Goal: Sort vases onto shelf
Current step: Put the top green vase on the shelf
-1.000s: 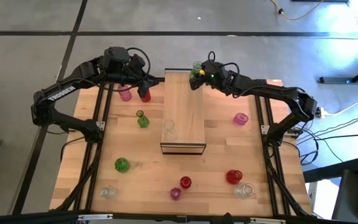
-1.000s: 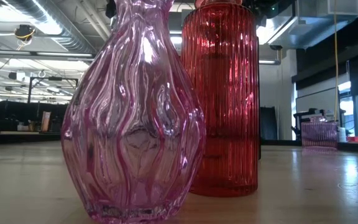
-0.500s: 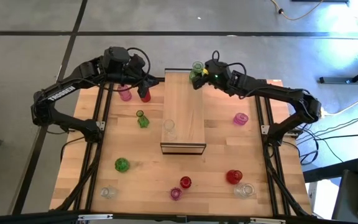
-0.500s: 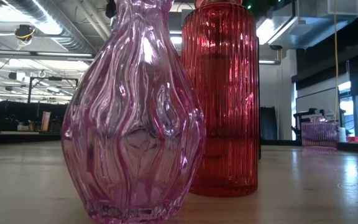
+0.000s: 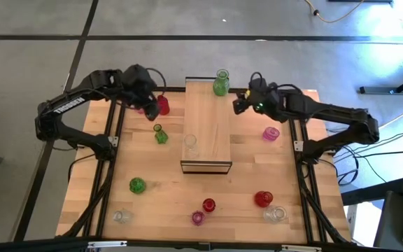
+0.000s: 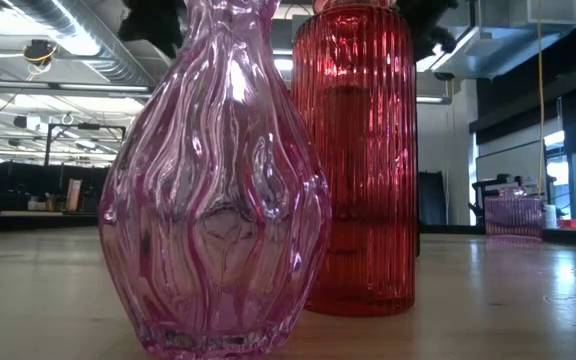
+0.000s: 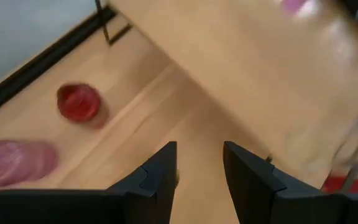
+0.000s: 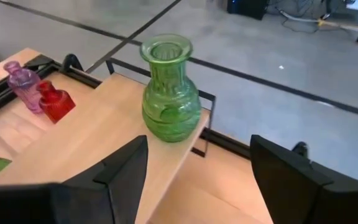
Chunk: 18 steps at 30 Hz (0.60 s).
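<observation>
A green vase (image 5: 220, 82) stands free on the far corner of the light-wood shelf (image 5: 208, 119). My right gripper (image 5: 238, 105) hangs open just to its right, holding nothing. The right wrist view shows the green vase (image 8: 169, 99) upright ahead of the wide-apart fingers (image 8: 123, 180). A clear vase (image 5: 190, 143) stands on the shelf nearer the front. My left gripper (image 5: 150, 110) hovers over the table left of the shelf, beside a red vase (image 5: 163, 105) and a pink vase (image 5: 140, 107). In the left wrist view its fingers (image 7: 160, 180) stand apart with nothing between them.
More vases stand on the table: green ones (image 5: 160, 135) (image 5: 137, 185), a pink one (image 5: 271, 134) at the right, and red, pink and clear ones along the front edge (image 5: 208, 205). The low view is filled by the pink vase (image 6: 213, 190) and red vase (image 6: 358, 160).
My right gripper has opened wider and drawn back to the right, leaving the green vase standing on the shelf. The left gripper has swung nearer, beside the pink and red vases.
</observation>
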Available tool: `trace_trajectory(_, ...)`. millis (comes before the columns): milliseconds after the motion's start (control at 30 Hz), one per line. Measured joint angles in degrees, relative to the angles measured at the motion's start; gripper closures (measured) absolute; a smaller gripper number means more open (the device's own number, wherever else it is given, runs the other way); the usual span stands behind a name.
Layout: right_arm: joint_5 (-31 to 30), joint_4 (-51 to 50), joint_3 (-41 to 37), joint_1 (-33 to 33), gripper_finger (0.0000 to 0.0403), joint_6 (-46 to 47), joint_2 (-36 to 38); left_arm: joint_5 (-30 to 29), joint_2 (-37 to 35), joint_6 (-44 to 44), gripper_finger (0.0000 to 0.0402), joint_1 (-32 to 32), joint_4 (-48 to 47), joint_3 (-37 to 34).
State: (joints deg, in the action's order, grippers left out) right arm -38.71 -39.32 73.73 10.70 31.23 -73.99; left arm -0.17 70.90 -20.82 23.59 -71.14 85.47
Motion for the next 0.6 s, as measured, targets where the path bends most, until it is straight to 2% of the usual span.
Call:
trace_trajectory(133, -2.26, -3.43, 0.00, -0.76, 0.0142, 0.04, 2.01, -6.34, -1.15, 0.17, 0.0276, -6.05, -0.94, -0.04)
trace_trajectory(300, -3.32, -6.25, 0.00, -0.68, 0.0142, 0.04, 3.94, -12.11, -4.71, -7.74, 0.0276, -11.27, -2.70, -1.28)
trace_trajectory(433, -3.37, -7.59, 0.00, -0.68, 0.0142, 0.03, 5.03, -13.63, -11.35, -17.12, 0.0276, -18.54, 4.20, -10.45)
trace_trajectory(600, -3.79, -9.62, 0.00, -0.68, 0.0142, -0.07, 5.39, -28.21, -20.35, -23.87, 0.0276, -30.51, 16.99, -26.85)
